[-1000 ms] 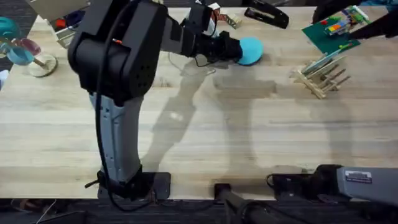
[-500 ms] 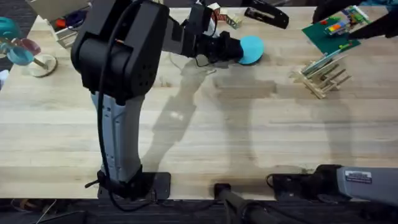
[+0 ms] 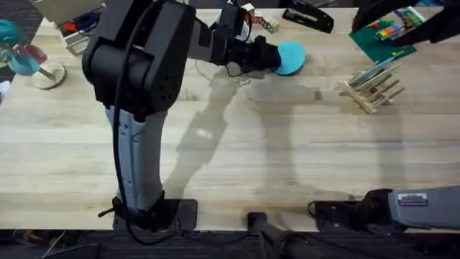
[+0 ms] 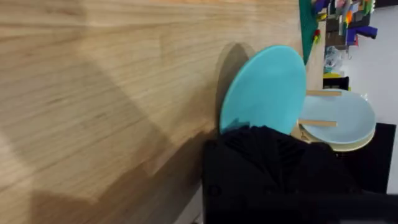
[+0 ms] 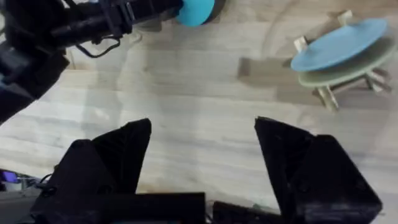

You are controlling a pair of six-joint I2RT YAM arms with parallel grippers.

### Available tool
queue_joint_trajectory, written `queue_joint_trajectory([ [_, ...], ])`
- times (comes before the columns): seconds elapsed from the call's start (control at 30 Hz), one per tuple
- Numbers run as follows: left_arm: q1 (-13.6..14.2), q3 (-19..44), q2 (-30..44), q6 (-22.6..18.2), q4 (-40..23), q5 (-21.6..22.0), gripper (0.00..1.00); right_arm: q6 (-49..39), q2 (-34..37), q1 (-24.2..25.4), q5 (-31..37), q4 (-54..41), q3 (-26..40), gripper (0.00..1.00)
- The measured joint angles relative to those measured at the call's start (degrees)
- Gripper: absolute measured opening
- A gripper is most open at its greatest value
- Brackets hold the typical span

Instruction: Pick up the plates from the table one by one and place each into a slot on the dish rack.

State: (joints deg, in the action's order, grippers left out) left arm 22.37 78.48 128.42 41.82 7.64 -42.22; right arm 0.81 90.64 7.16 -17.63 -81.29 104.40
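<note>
Two plates, light blue (image 5: 339, 45) over cream (image 5: 348, 64), already stand tilted in dish rack (image 3: 370, 88) near surface's far right corner. Turquoise disc (image 3: 290, 57) near far edge, tilted; its near rim hidden by left jaws (image 3: 272, 57), grip itself impossible to make out. Right jaws (image 5: 202, 152) spread wide, empty, above bare surface (image 3: 230, 144).

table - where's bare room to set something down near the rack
Bare wood runs across the table between the left arm's base and the dish rack. The far edge is crowded: left gripper on a turquoise plate, green baseplate behind the rack.
</note>
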Motion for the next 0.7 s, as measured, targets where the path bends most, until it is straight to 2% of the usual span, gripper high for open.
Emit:
queue_joint_trajectory([
  [0.27, 0.00, 0.02, 0.00, -0.02, -0.04, 0.02, 0.040, -1.43, 3.51, 0.00, -0.83, 3.90, 0.02, 0.996],
  [0.7, 0.00, 0.09, 0.00, -0.02, -0.27, 0.04, 0.040, -5.14, 15.78, -0.20, -5.16, 13.09, 0.00, 0.995],
])
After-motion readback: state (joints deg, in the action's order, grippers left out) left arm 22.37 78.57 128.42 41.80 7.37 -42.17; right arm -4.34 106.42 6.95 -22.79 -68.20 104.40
